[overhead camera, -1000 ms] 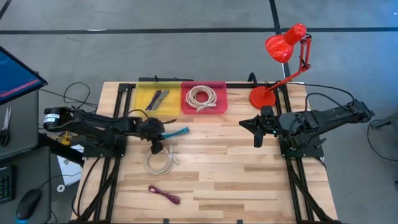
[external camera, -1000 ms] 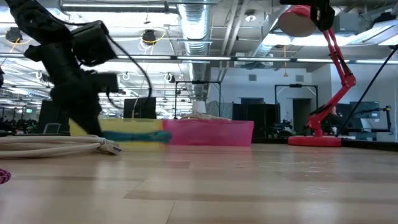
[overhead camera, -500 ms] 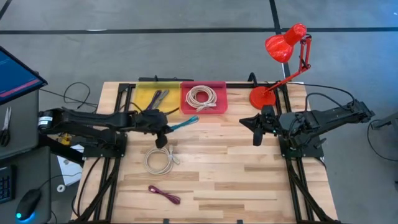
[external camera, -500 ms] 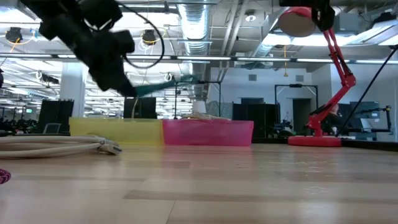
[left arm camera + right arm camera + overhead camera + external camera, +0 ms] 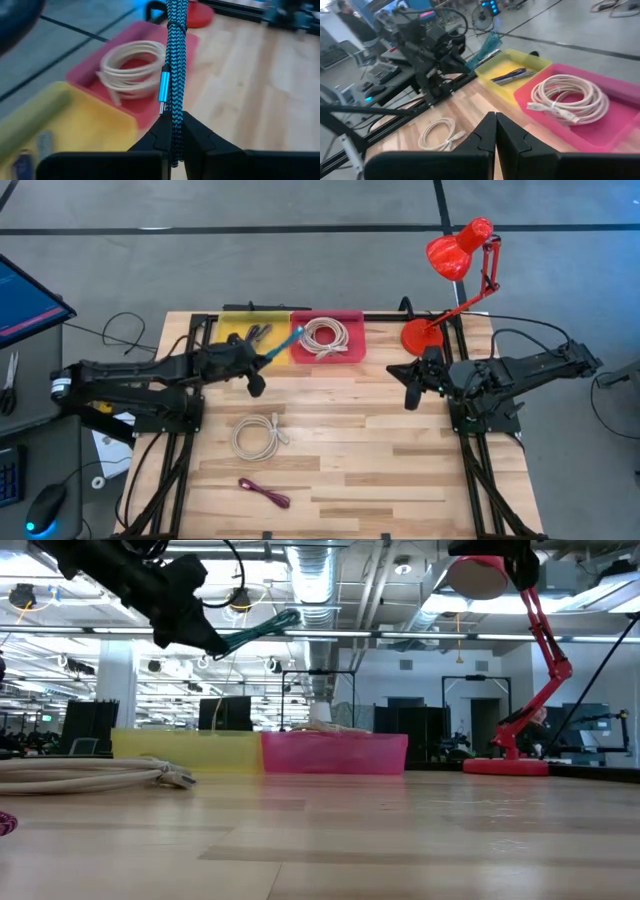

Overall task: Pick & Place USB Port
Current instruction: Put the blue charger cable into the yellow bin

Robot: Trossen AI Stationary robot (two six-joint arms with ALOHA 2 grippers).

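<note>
Left tool (image 5: 258,360): in the upper left of the high view, at the front edge of the yellow tray; its fingers (image 5: 197,135) are clamped on the blue braided USB cable.
Blue braided USB cable (image 5: 285,344): held off the counter, sticking out from the left tool toward the seam between the two trays; in the low view it hangs high in the upper left of the frame, above the tray rims; a metallic blue plug (image 5: 164,92) lies along the bundle.
Yellow tray (image 5: 232,342): upper middle-left of the high view, holding a dark cable (image 5: 252,334).
Pink tray (image 5: 352,352): touching the yellow tray's right side, holding a coiled white cable (image 5: 324,336).
Right tool (image 5: 410,392): right of centre in the high view, below the lamp base, fingers together and holding nothing.
Loose white cable (image 5: 258,436): coiled on the counter (image 5: 400,470), lower left of centre.
Purple cable (image 5: 264,493): near the bottom left of the counter.
Red desk lamp (image 5: 458,252): upper right, base on the counter's far corner.
</note>
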